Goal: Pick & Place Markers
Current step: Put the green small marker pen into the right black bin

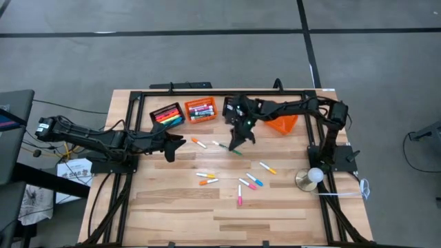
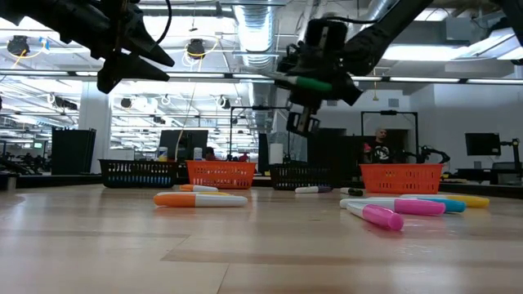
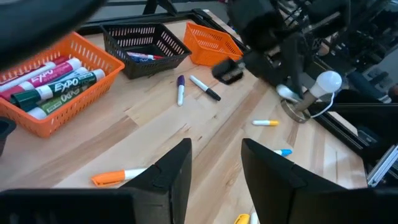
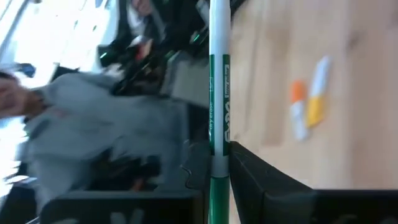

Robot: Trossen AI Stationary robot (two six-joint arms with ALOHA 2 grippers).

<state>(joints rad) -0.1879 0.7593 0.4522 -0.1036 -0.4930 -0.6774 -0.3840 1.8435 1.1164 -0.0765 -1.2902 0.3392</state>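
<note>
Above table centre, right gripper (image 2: 304, 84) jaws clamp green marker (image 4: 219, 112), long axis level; left gripper (image 1: 173, 147) jaws part-open, empty.

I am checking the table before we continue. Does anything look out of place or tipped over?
No. The orange basket near the right arm stands upright, and the other baskets stand upright too. Several markers lie scattered on the table, as the task expects.
</note>
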